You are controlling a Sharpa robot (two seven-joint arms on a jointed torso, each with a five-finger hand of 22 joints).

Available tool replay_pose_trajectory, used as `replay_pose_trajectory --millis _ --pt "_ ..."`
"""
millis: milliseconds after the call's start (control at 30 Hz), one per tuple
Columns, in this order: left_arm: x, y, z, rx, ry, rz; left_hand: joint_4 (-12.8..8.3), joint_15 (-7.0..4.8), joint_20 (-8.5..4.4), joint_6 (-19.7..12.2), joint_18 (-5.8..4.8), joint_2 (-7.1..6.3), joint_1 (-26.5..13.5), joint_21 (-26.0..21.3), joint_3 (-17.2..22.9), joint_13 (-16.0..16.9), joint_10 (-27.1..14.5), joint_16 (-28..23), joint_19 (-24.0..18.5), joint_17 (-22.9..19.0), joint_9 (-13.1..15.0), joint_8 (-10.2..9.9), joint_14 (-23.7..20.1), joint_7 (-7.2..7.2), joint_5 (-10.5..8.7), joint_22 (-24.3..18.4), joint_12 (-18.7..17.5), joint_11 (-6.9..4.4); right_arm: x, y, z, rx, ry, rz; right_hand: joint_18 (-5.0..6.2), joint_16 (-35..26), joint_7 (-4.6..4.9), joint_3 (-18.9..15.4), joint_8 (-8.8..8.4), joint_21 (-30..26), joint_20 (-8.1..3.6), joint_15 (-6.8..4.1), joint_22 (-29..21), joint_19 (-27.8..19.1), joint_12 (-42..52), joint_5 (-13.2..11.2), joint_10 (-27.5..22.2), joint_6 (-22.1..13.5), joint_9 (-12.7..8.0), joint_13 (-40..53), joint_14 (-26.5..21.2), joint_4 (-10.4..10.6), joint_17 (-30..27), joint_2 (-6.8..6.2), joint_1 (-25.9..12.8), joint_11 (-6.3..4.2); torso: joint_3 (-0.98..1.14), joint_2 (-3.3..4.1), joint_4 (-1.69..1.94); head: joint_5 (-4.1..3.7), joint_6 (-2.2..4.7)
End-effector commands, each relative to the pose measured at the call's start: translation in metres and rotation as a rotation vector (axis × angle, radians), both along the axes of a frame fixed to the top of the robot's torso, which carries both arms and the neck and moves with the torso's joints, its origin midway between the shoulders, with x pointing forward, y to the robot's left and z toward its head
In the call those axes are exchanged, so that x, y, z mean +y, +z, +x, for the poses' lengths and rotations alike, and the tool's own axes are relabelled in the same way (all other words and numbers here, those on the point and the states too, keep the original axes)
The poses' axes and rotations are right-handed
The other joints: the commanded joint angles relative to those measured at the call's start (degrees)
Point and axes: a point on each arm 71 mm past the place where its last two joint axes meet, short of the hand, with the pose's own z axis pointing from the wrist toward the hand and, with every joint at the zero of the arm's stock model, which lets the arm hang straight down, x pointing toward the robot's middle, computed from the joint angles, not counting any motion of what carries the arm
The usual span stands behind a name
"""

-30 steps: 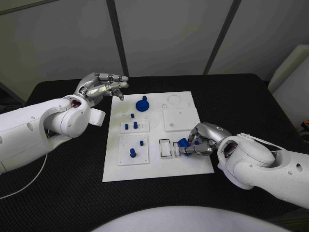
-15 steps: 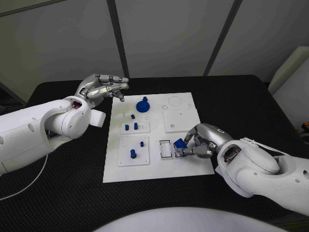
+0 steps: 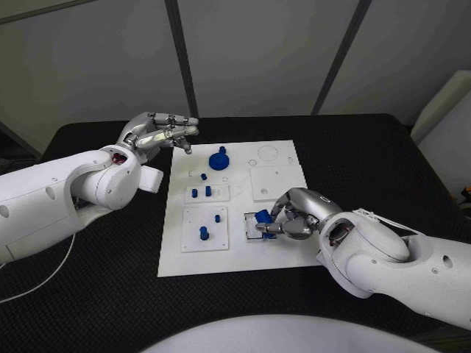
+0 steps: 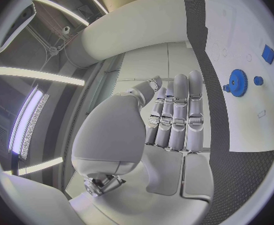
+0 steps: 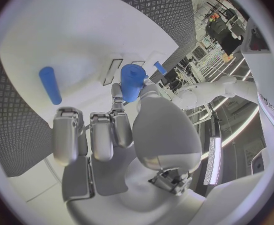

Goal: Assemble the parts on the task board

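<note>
Leftward along the white rectangular task board (image 3: pixel 281 158) the right hand (image 3: pixel 290 215) has travelled over the last second, carrying its small blue cylindrical part (image 3: pixel 263 217) from the board's near right area to a spot above the narrow rectangular slots (image 3: pixel 250 226) near the board's front edge. Its fingers (image 5: pixel 117 116) are pinched around the part — the right wrist view shows the blue piece (image 5: pixel 132 82) gripped at the fingertips, just over the white plate and close to the slots. A second blue peg (image 5: pixel 49 84) lies flat on the board nearby.

Beyond the board's far left corner the left hand (image 3: pixel 159 132) has kept its place above the black tabletop (image 3: pixel 363 147), fingers (image 4: pixel 177 112) held together, partly curled and grasping nothing. A blue gear-shaped part (image 3: pixel 218 159) stands at the far side of the board, with smaller blue pegs (image 3: pixel 199 193) upright in the square plates on its left half.
</note>
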Motion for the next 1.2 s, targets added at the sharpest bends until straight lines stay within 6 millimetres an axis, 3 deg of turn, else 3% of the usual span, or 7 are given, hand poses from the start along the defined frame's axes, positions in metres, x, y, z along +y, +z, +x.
replay_pose_trajectory --millis 33,300,433,633,900,1200 --pt "-0.002 0.001 0.000 0.000 -0.015 -0.007 0.3 0.03 0.06 -0.1 -0.62 0.09 -0.3 0.2 0.1 0.0 -0.4 -0.3 -0.4 -0.1 0.0 -0.3 -0.4 0.31 -0.12 0.1 -0.2 -0.08 0.003 -0.002 0.002 0.023 -0.001 -0.018 -0.55 0.2 -0.48 -0.7 0.09 0.1 -0.45 -0.55 6.4 1.4 -0.4 -1.1 0.4 0.6 0.3 4.2 4.9 -0.1 9.2 -0.24 -1.7 -0.49 0.01 0.02 0.10 0.06 0.02" --pt "-0.003 0.001 0.000 0.001 -0.016 -0.007 0.4 0.03 0.09 -0.1 -0.61 0.18 -0.4 0.2 0.2 0.0 -0.5 -0.3 -0.5 -0.1 0.0 -0.3 -0.4 0.31 -0.10 0.1 -0.2 -0.08 0.008 -0.006 0.005 0.033 -0.004 -0.034 -0.52 0.1 -0.62 -1.4 0.52 0.0 -0.57 -0.67 6.3 1.3 -0.9 -4.0 0.3 0.5 1.0 4.0 4.9 0.0 9.1 -1.10 -4.4 -0.60 0.03 0.02 -0.10 0.48 0.09" --pt "-0.003 0.001 0.000 0.002 -0.017 -0.007 0.4 0.03 0.09 -0.1 -0.61 0.18 -0.4 0.2 0.2 0.0 -0.5 -0.3 -0.5 -0.1 0.0 -0.3 -0.4 0.31 -0.10 0.1 -0.2 -0.08 0.009 -0.006 0.006 0.034 -0.001 -0.038 -0.49 0.1 -0.64 -1.1 0.74 -0.1 -0.59 -0.68 6.2 1.2 -1.1 -6.4 0.2 0.4 1.4 4.0 4.9 0.0 9.1 -2.22 -5.7 -0.62 0.06 0.03 -0.14 0.61 0.08" --pt "-0.003 0.001 0.000 0.004 -0.018 -0.006 0.4 0.03 0.09 -0.1 -0.61 0.18 -0.4 0.2 0.2 0.0 -0.5 -0.3 -0.5 -0.1 0.0 -0.3 -0.4 0.31 -0.10 0.1 -0.2 -0.08 0.011 -0.007 0.006 0.032 0.001 -0.038 -0.43 -0.1 -0.58 0.0 1.01 -0.3 -0.58 -0.65 6.0 1.0 -1.6 -12.0 0.1 -0.1 2.1 3.9 4.8 0.1 8.8 -4.85 -8.7 -0.57 0.03 -0.01 -0.09 0.70 0.06" --pt "-0.003 0.000 0.000 0.009 -0.022 -0.006 0.3 0.01 0.08 -0.2 -0.58 0.35 -0.3 0.1 0.4 0.0 -0.6 -0.3 -0.5 -0.1 0.0 -0.3 -0.5 0.31 -0.05 0.1 -0.2 -0.09 0.012 -0.006 0.007 0.025 -0.002 -0.029 -0.31 -0.3 -0.39 0.1 0.99 -0.7 -0.47 -0.52 5.5 0.7 -2.5 -15.6 -0.3 -0.8 2.5 3.3 4.7 0.2 8.3 -6.66 -11.6 -0.40 0.02 -0.01 -0.10 0.82 0.06" --pt "-0.003 0.000 0.000 0.013 -0.027 -0.006 0.1 -0.05 0.03 -0.2 -0.54 0.58 0.1 0.2 0.8 0.0 -0.6 -0.3 -0.6 -0.2 0.0 -0.3 -0.6 0.31 0.00 0.2 -0.2 -0.10 0.014 -0.003 0.006 0.003 0.000 0.000 -0.22 -0.5 -0.36 0.0 1.09 -1.0 -0.42 -0.48 5.2 0.5 -2.8 -16.3 -0.4 -0.9 2.8 3.1 4.7 0.2 8.1 -7.07 -13.5 -0.37 0.05 -0.04 -0.13 0.97 0.19"
